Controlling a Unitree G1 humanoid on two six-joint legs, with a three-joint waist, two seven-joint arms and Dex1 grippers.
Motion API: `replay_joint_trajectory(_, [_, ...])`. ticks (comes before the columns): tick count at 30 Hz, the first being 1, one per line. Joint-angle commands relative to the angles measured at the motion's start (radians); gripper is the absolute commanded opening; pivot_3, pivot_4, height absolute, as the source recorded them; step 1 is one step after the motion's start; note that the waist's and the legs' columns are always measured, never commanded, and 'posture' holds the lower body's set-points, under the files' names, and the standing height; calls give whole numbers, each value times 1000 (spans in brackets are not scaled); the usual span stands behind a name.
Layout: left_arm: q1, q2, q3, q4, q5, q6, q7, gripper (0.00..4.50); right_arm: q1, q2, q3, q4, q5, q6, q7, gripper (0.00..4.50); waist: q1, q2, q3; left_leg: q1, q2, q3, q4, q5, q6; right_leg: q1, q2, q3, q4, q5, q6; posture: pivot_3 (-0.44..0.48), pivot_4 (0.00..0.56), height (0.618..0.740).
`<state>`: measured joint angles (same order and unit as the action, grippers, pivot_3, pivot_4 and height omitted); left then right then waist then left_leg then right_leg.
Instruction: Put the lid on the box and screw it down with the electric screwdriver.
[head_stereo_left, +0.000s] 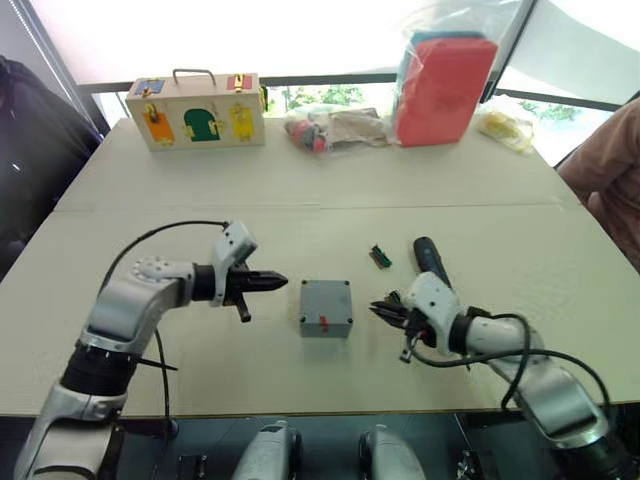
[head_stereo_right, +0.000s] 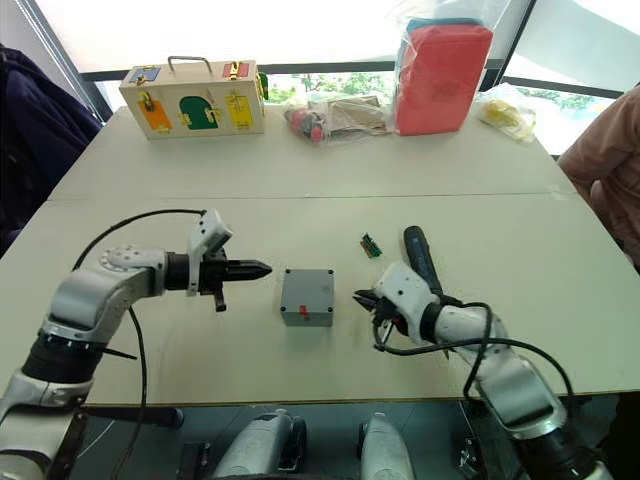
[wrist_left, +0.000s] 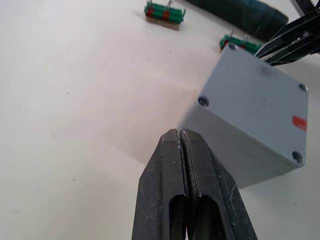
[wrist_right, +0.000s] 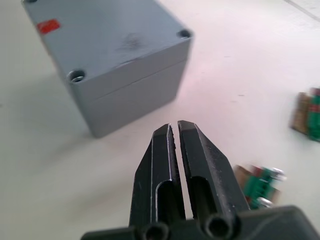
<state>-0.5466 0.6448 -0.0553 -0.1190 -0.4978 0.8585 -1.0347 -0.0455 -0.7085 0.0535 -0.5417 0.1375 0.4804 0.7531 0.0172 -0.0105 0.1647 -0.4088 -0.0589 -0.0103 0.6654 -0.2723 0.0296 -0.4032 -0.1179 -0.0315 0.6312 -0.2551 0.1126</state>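
Left gripper (head_stereo_left: 272, 283) and right gripper (head_stereo_left: 380, 310) both have fingers pressed together, empty, pointing inward at the box (head_stereo_left: 326, 307) between them, lid (wrist_left: 260, 100) seated on top; electric screwdriver (head_stereo_left: 432, 260) lies behind the right gripper

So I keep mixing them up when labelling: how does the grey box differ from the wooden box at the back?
The grey box is small, plain plastic, with corner screw holes and a red mark; the wooden box is larger, with coloured doors and a top handle. The grey box sits between the pincers; the wooden box stands at the table's far edge. Both rest on the table.
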Motion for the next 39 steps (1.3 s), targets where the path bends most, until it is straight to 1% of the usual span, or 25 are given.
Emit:
replay_joint_trajectory(1, [-70,-10,-13,-6,-61,6,-69,0,84,-14,-162,-82,109,61,17,132,1,0,0,0,0,0,0,0,0,1,0,0,0,0,0,0,150,740])
replay_joint_trajectory(3, [-79,-13,-47,-19,-55,-9,-87,0,118,2,-229,-102,166,108,3,132,-4,0,0,0,0,0,0,0,0,1,0,0,-1,0,0,0,150,740])
replay_joint_trajectory(6, [-99,22,-115,-32,-17,-92,-181,0,116,76,-301,-137,235,224,-99,132,-9,0,0,0,1,0,0,0,0,1,-1,1,-1,0,0,0,150,740])
replay_joint_trajectory(8, [-111,39,-146,-29,10,-137,-210,0,119,99,-304,-136,241,256,-133,516,-8,0,1,0,2,0,0,0,0,0,0,1,0,0,-1,0,150,740])
replay_joint_trajectory(10, [-121,59,-181,-24,67,-199,-219,0,123,111,-284,-123,243,262,-146,1076,-4,1,1,0,3,0,-1,0,-1,-1,0,1,0,0,-2,0,150,740])
replay_joint_trajectory(11, [-124,69,-191,-23,85,-219,-224,0,112,118,-268,-112,242,265,-156,1516,-4,1,1,0,3,0,-1,0,-1,-1,0,1,0,0,-3,0,150,740])
replay_joint_trajectory(12, [-123,76,-191,-23,91,-231,-232,0,100,125,-252,-106,241,270,-168,1937,-4,1,1,0,2,0,-1,0,0,-1,-1,1,-1,-1,-5,0,150,740])
replay_joint_trajectory(13, [-120,83,-189,-27,90,-235,-239,0,90,131,-238,-102,238,276,-180,2210,-4,1,2,0,2,0,-1,0,0,-1,-1,1,-1,-1,-5,0,150,740])
replay_joint_trajectory(14, [-113,90,-184,-34,87,-239,-245,0,80,139,-223,-99,232,284,-197,2764,-4,1,2,0,2,0,-1,0,0,0,-1,1,-1,-1,-5,0,150,740])
replay_joint_trajectory(15, [-107,94,-180,-42,85,-240,-245,0,71,149,-213,-99,227,298,-219,3017,-5,1,2,0,2,1,-1,0,0,-1,-1,1,-1,-1,-5,0,150,740])
replay_joint_trajectory(16, [-104,96,-177,-48,87,-242,-241,0,62,160,-209,-103,233,321,-239,3485,-5,1,2,0,2,1,-1,0,0,-1,-1,1,-2,-1,-5,0,150,740])
replay_joint_trajectory(19, [-100,101,-170,-57,96,-249,-224,0,32,206,-218,-135,272,424,-307,4479,-4,1,2,0,2,1,-1,0,0,-1,-1,1,-1,-1,-5,0,150,740])
replay_joint_trajectory(23, [-79,96,-157,-80,87,-236,-194,0,-25,341,-306,-213,332,663,-468,4479,-4,1,2,-1,2,0,-1,0,0,-1,-1,1,-1,0,-4,0,150,740])
replay_joint_trajectory(26, [-63,89,-151,-102,75,-222,-173,0,-39,395,-308,-319,340,714,-531,4479,-5,2,2,-1,2,0,-1,0,0,-2,-1,2,-1,1,-2,0,150,740])
replay_joint_trajectory(30, [-51,80,-142,-112,61,-212,-157,0,-57,375,-277,-399,358,780,-540,4479,-5,2,2,-1,2,0,-1,0,0,-2,0,1,-1,1,-2,0,150,740])
replay_joint_trajectory(32, [-49,77,-144,-111,59,-213,-150,0,-65,376,-279,-416,375,795,-538,4479,-5,2,2,-1,2,0,-1,0,0,-2,0,1,-1,1,-2,0,150,740])
replay_joint_trajectory(36, [-54,69,-146,-107,58,-212,-146,0,-62,341,-249,-424,346,842,-571,4479,-5,2,2,-1,2,1,-1,0,0,-2,2,1,-1,1,-2,0,150,740])
replay_joint_trajectory(39, [-54,69,-150,-100,67,-220,-149,0,-40,342,-238,-420,337,839,-588,3872,-6,2,2,-1,2,1,-1,0,0,-2,2,1,0,1,-2,0,150,740])
